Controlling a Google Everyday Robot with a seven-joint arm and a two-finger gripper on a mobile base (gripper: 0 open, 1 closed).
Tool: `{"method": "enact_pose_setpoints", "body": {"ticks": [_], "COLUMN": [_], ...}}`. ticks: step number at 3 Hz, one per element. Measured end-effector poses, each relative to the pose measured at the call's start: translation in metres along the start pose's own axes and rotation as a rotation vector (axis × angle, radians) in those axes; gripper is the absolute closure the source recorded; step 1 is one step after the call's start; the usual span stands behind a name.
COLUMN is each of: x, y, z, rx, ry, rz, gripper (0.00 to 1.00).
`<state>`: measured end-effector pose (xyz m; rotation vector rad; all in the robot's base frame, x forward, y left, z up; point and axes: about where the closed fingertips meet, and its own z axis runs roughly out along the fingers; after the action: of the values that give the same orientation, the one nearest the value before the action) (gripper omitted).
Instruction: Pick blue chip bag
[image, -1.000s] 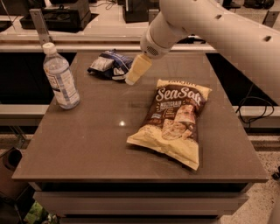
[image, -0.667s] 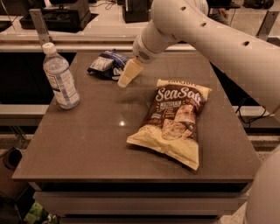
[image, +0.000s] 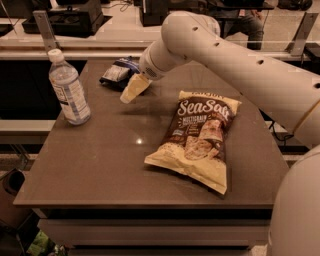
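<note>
The blue bag lies near the far edge of the table, left of the middle, wrinkled, with a pale patch facing up. The gripper hangs just in front of it and to its right, pointing down and left. Its pale tip is close to the bag's near right corner; I cannot tell whether they touch. It shows as one cream wedge, so I cannot tell how far open it is, and nothing can be seen in its hold. The white arm reaches in from the right, across the far side of the table. A water bottle stands upright near the left edge. A large Sea Salt bag lies flat on the right, well apart from the blue bag.
</note>
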<state>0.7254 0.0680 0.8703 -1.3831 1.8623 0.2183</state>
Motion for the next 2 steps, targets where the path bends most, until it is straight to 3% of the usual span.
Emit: {"method": "enact_pose_setpoints", "body": {"ticks": [1,2], "x": [-0.017,-0.034], "y": [0.000,-0.001], "z": [0.016,0.038], "rx": [0.035,0.038], "ry": [-0.084,-0.135], "rz": [-0.015,-0.037], "gripper": [0.00,0.00]}}
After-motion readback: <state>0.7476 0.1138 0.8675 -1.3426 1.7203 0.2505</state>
